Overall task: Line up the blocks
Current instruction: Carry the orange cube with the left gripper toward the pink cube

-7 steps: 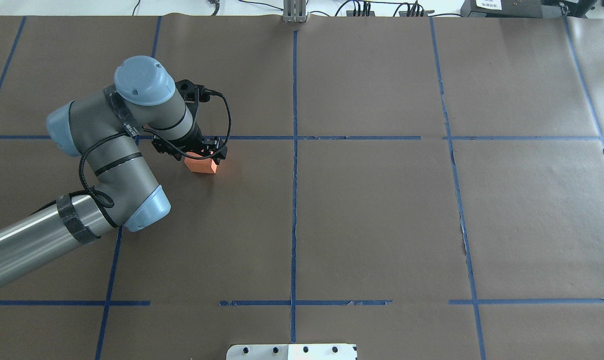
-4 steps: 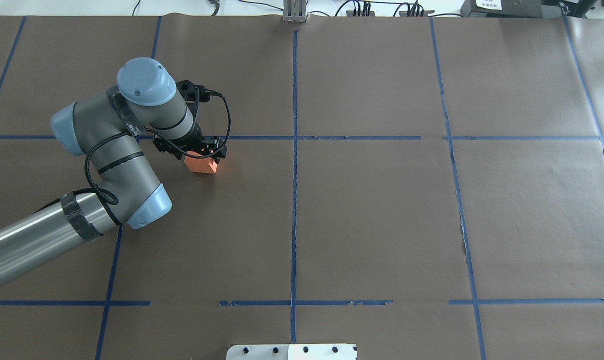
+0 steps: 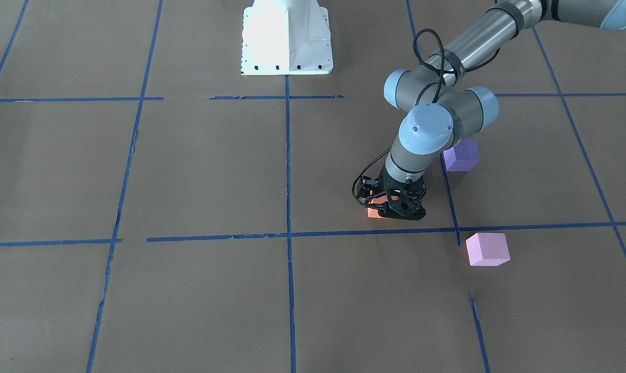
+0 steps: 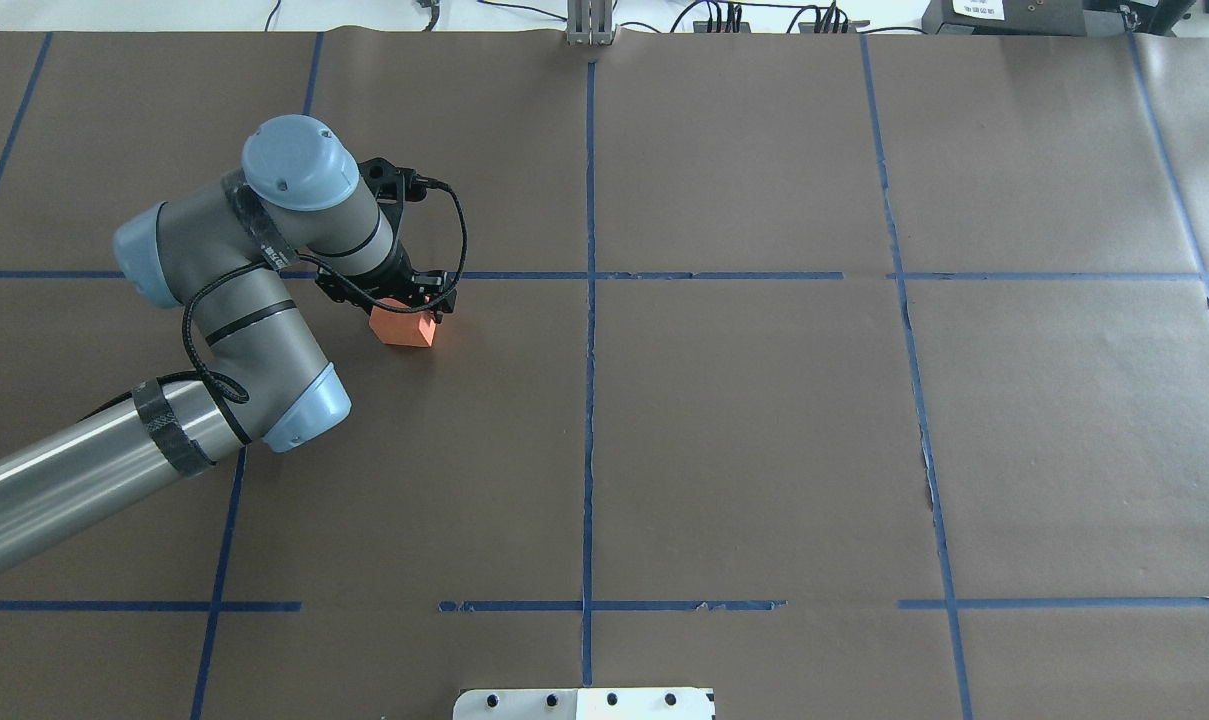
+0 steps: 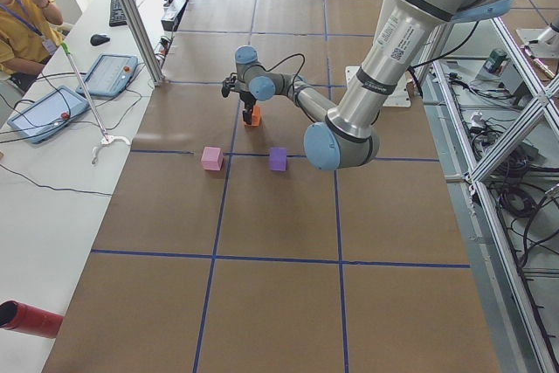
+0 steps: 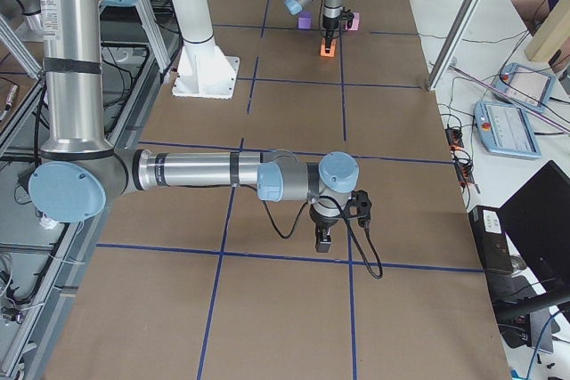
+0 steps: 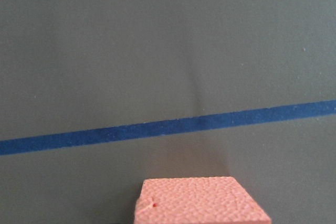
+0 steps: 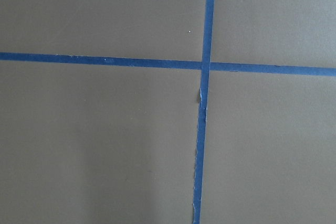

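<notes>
The table [image 4: 764, 450], covered in brown paper and divided into large squares by blue tape lines [image 4: 589, 400], is seen to run wide. Its far edge is bordered by cables in the overhead view, and a white desk [image 5: 52, 198] is set along the operators' edge in the left side view. A broad stretch of paper is left between the two arms. The left arm [image 4: 234, 300] is stretched in from the robot's left and bent down at the wrist. The right arm [image 6: 196, 171] is held low over the table's other end, well apart from the blocks. The white base plate [image 3: 287, 41] is fixed at the robot's side of the table. The right gripper [image 6: 322, 239] is pointed down near a tape crossing, and whether its fingers are apart or together cannot be told. The left gripper [image 3: 398, 210] is lowered upright over the orange block [image 4: 404, 330], with its fingers still apart at the block's sides. The block's near part is left showing below the gripper in the overhead view, and whether it is raised off the paper cannot be told. One cross line is seen just beyond the block on the operators' side. The purple block [image 3: 461, 155] is set to the robot's left of the orange one and nearer the robot, just beside a lengthwise line. The pink block [image 3: 487, 249] is also set to the robot's left, past the cross line toward the operators. Both are apart from the gripper and from each other.
</notes>
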You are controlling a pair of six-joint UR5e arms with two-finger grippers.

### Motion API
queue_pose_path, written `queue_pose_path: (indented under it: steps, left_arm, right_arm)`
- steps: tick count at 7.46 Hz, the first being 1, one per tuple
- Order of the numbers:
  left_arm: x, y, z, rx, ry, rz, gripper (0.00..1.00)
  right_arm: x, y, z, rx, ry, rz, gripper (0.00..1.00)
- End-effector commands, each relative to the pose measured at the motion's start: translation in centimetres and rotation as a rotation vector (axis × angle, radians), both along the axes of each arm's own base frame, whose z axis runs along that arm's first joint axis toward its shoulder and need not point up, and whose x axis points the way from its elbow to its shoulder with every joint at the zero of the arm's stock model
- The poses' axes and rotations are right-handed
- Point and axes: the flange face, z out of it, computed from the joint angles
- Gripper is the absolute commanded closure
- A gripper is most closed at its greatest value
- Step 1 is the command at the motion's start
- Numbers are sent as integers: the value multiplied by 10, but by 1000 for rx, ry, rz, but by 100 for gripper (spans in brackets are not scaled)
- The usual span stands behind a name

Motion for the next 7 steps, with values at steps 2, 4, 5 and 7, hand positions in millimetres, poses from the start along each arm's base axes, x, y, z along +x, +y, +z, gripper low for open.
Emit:
queue_pose_path:
  steps: [2,4,5,7]
  left_arm:
    - [-3,1,-12,16,17,-3,72]
    - [-64,-16,-47,7,3,-72,80]
    - [-100,-22,-38,17,-6,-94,80]
    - [-161,-26,-1,46,-22,-84,80]
  right_arm:
    - [0,0,0,1,0,0,0]
    - [0,0,0,0,0,0,0]
    - [0,0,0,1,0,0,0]
    - [0,0,0,1,0,0,0]
